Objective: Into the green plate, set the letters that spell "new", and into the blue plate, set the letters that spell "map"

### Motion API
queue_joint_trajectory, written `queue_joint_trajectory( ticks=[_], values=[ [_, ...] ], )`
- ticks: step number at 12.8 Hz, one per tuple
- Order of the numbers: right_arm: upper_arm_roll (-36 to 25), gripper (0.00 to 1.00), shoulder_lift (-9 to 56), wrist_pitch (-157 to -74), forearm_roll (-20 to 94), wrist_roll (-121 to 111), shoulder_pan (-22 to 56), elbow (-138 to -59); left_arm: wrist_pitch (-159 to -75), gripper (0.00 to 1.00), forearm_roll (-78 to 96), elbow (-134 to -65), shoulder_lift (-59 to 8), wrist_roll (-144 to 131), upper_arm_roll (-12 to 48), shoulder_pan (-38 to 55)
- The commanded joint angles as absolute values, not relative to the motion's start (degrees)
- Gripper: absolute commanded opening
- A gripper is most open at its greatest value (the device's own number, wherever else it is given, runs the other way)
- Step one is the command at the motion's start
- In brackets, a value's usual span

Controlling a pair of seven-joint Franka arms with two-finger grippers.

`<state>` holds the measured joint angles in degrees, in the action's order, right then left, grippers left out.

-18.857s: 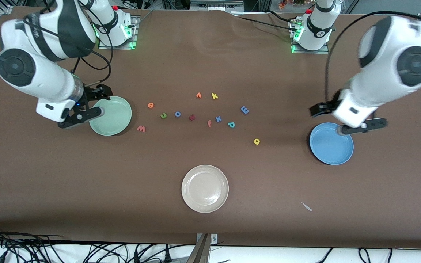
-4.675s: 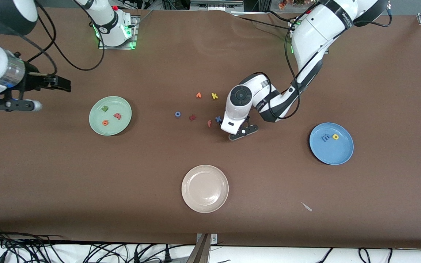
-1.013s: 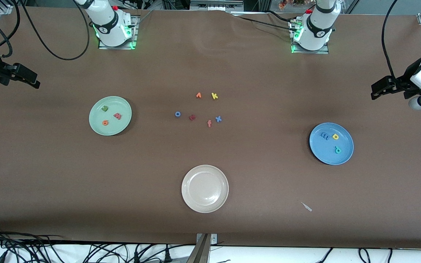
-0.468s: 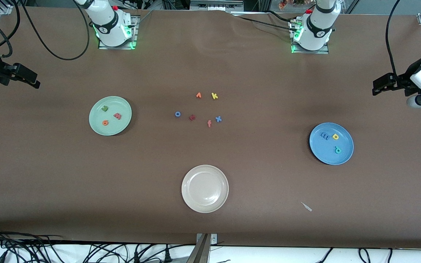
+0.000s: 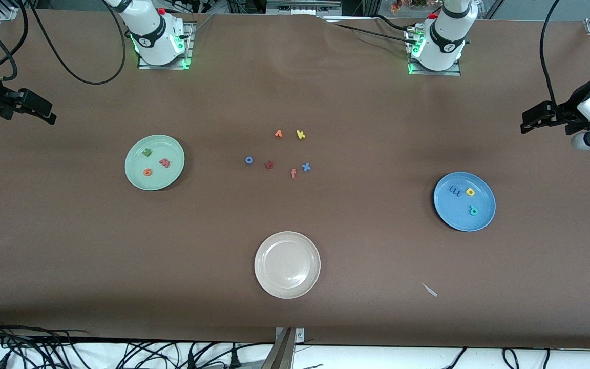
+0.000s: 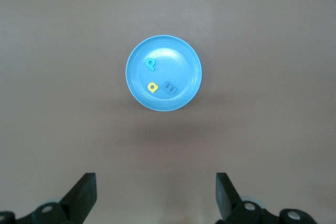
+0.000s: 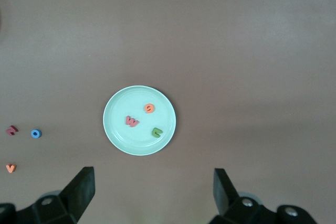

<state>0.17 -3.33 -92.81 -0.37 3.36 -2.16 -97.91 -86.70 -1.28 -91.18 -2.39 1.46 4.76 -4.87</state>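
The green plate [image 5: 136, 174] holds the green "n" [image 5: 146, 152], the orange "e" [image 5: 147, 172] and the salmon "w" [image 5: 165, 163]. The blue plate [image 5: 484, 218] holds the blue "m" [image 5: 455, 191], the yellow "a" [image 5: 470, 191] and the teal "p" [image 5: 473, 210]. My left gripper [image 6: 156, 182] hangs open and empty high above the table at the left arm's end, with the blue plate [image 6: 178, 59] below it. My right gripper [image 7: 152, 179] is open and empty high at the right arm's end, looking down on the green plate [image 7: 118, 116].
A cream-white plate [image 5: 287, 241] lies near the front edge. Several loose letters stay mid-table: orange one [image 5: 278, 134], yellow "k" [image 5: 300, 135], blue "o" [image 5: 249, 160], dark red one [image 5: 269, 164], salmon "f" [image 5: 293, 173], blue "x" [image 5: 306, 166]. A small pale scrap [image 5: 429, 290] lies nearer the camera.
Since the earliest frame all six letters have gone from mid-table into the two plates, the teal "p" last. Over the last second the left hand has only shifted slightly; the right is still.
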Motion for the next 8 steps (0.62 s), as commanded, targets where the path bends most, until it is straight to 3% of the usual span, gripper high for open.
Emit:
queue_joint_trajectory(
  ticks=[1, 8],
  values=[
    [0.9, 1.0, -3.6, -92.3, -0.5, 3.2, -3.0, -97.6, -87.3, 1.0, 0.4, -91.3, -1.5, 2.6, 4.7, -4.3],
    [0.9, 1.0, -3.5, -92.2, -0.5, 3.1, -3.0, -97.6, -88.2, 1.0, 0.4, -91.6, -1.9, 2.7, 5.1, -5.0]
  ],
)
